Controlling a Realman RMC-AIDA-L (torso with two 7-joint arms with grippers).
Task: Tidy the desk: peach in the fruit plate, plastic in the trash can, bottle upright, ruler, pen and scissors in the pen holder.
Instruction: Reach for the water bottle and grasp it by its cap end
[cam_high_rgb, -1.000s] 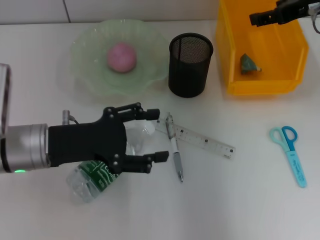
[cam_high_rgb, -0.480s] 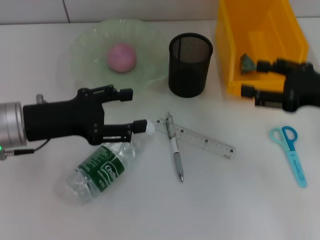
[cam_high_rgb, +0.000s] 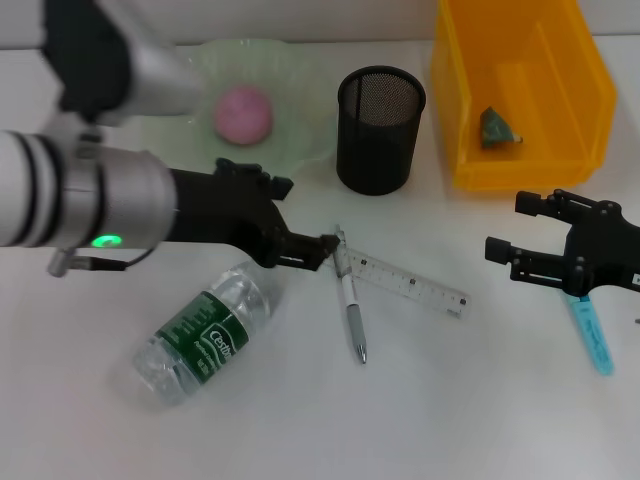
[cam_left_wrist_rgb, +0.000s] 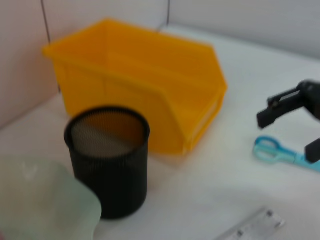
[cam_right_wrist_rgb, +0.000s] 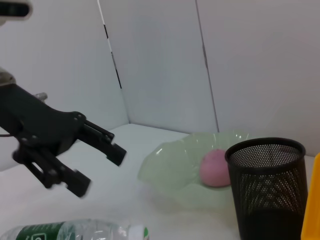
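Since the earlier frame the left gripper (cam_high_rgb: 300, 215) has swung off the bottle (cam_high_rgb: 205, 330) toward the pen holder (cam_high_rgb: 381, 128), fingers spread and empty, its tips near the ruler (cam_high_rgb: 405, 282) and pen (cam_high_rgb: 350, 300). Meanwhile the right gripper (cam_high_rgb: 520, 230) has dropped from the trash can (cam_high_rgb: 460, 120) to hang wide open, holding nothing, over the scissors (cam_high_rgb: 590, 330). Left of the pen holder sits the peach (cam_high_rgb: 244, 113) in the fruit plate (cam_high_rgb: 180, 130); the bottle lies on its side below them. Plastic (cam_high_rgb: 497, 128) rests in the trash can.
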